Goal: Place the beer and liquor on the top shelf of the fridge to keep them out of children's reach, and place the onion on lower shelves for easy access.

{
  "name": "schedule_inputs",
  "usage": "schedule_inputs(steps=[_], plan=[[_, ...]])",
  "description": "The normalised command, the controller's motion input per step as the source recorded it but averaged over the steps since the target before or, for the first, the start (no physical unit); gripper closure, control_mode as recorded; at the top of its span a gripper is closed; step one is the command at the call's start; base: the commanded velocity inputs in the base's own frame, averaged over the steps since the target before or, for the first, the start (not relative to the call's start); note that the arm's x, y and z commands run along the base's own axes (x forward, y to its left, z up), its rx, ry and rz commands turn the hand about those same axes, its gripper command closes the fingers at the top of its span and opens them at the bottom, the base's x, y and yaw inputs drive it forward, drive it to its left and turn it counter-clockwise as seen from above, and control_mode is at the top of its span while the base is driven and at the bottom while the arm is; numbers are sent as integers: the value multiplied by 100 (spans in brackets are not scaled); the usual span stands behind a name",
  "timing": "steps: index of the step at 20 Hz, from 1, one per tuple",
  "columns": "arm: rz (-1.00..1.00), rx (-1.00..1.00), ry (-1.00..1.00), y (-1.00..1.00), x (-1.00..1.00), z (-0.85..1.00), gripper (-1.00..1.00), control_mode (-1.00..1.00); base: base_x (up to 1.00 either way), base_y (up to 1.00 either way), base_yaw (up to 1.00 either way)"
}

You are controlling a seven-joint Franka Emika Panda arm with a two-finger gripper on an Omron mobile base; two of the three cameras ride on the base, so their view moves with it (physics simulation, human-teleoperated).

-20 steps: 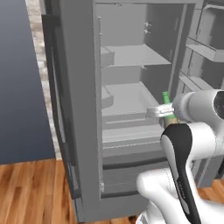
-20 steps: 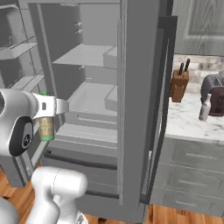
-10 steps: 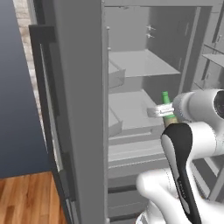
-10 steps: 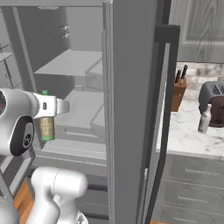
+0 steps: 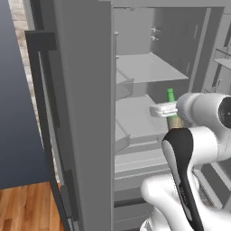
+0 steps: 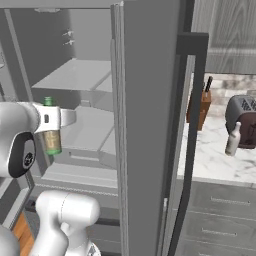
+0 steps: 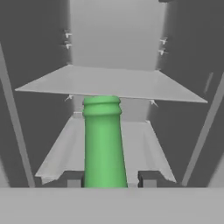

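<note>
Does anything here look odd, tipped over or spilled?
Nothing stands out. The beer is upright in the gripper before the open fridge, and the liquor stands upright on the counter beside the toaster.

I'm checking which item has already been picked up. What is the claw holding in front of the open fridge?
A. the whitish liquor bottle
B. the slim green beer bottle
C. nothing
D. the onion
B: the claw is shut on the beer, whose green neck rises between the two fingertips, in front of the fridge, while the liquor stands on the counter.
</note>
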Motion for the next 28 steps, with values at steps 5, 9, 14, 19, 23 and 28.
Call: schedule_inputs(steps=[5,9,14,19,23,28], plan=[[-6,0,-32,6,0,54,100,-100,0,0,0],[-5,0,-29,0,8,57,100,-100,0,0,0],[-4,1,-21,0,26,42,100,-100,0,0,0],[-8,0,-4,0,44,36,100,-100,0,0,0],[-7,0,0,-3,52,28,100,-100,0,0,0],[-2,0,0,-14,57,9,100,-100,0,0,0]])
